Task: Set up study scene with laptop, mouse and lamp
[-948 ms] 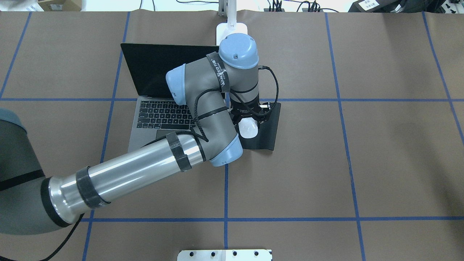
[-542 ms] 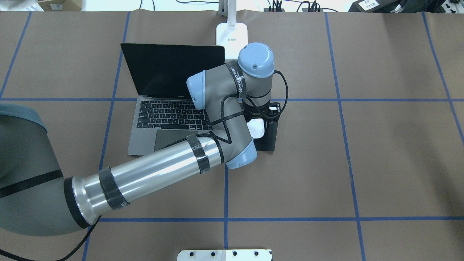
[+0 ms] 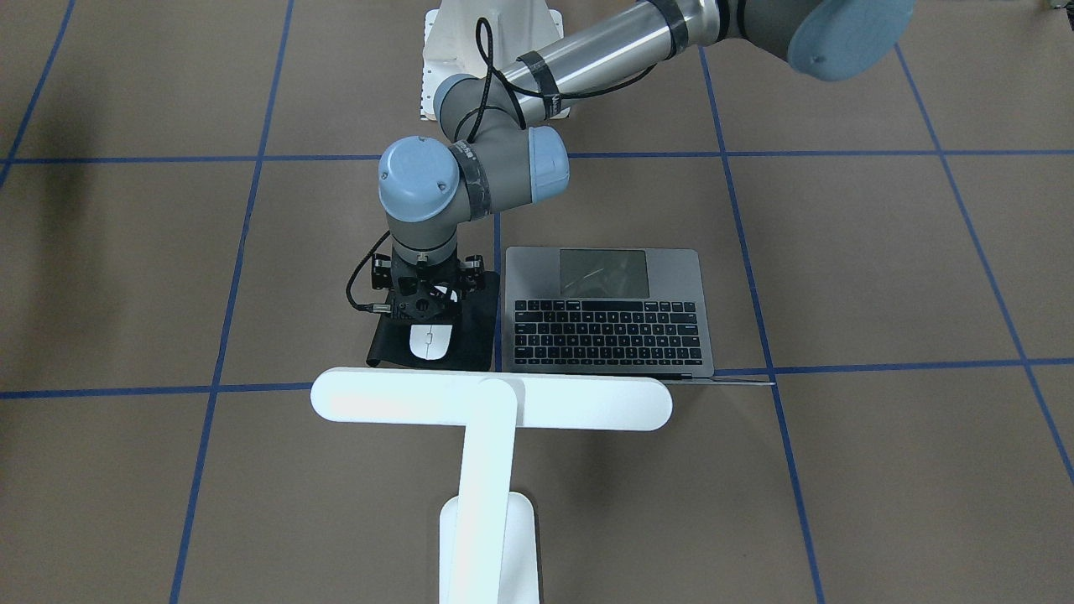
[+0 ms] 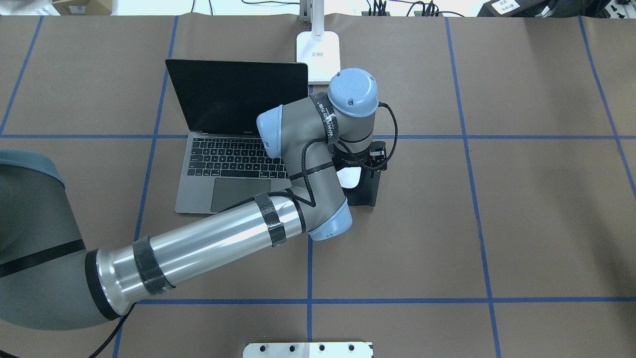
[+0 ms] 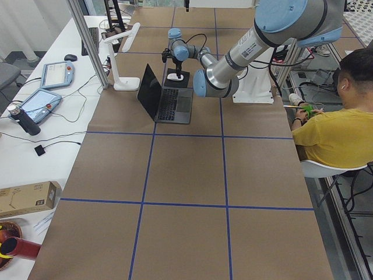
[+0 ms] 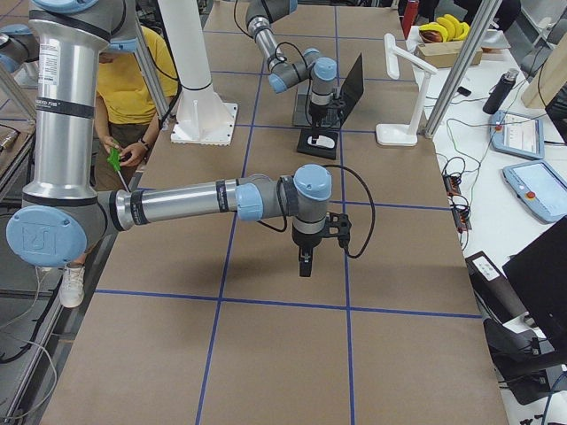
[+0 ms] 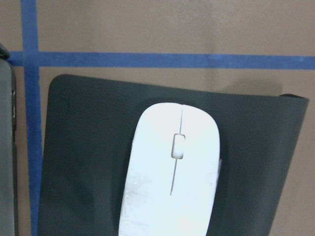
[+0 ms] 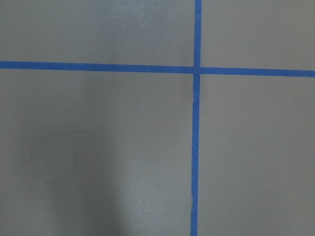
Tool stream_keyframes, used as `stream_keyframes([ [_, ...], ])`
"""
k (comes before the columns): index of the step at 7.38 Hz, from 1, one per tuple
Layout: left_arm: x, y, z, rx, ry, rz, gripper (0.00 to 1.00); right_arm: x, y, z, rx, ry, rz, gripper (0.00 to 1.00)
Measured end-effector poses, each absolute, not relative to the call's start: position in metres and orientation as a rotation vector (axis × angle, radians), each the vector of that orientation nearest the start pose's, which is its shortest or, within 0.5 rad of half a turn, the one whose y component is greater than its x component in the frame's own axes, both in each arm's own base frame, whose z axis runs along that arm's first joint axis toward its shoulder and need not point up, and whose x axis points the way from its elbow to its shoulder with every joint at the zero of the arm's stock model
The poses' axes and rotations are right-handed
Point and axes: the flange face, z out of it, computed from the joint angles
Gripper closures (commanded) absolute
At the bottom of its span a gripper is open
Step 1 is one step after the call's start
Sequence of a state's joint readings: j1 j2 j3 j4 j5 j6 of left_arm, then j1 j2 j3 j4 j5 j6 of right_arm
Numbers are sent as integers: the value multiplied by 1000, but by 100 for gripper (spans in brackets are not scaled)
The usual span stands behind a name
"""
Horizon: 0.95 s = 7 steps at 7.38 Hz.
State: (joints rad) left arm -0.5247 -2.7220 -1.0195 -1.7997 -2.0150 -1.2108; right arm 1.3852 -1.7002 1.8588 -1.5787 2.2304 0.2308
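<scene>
Hovering, the left gripper [image 3: 429, 312] has the white mouse [image 7: 172, 167] beneath its jaws; their spread cannot be told.

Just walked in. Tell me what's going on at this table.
The left arm's end effector hangs over the white mouse, which lies flat on the black mouse pad right beside the open laptop. The white lamp stands beyond them, on the side away from the robot. The right arm's end effector hangs well apart from all this, over the brown table.
</scene>
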Motion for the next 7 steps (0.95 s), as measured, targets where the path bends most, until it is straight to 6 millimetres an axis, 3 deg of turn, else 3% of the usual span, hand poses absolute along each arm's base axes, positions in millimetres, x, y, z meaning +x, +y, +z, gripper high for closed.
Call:
stream_keyframes([
  [1,666,-498,106,-26,928,29,0,-11,-448,586,5,-673,-9,0],
  [2,634,-495,116,-28,940,21,0,-11,-448,587,4,-672,-12,0],
  [5,481,-464,186,57,974,66,0,-7,-444,593,-3,-668,-10,0],
  [7,382,-449,229,139,892,178,0,8,-442,606,9,-663,-43,0],
])
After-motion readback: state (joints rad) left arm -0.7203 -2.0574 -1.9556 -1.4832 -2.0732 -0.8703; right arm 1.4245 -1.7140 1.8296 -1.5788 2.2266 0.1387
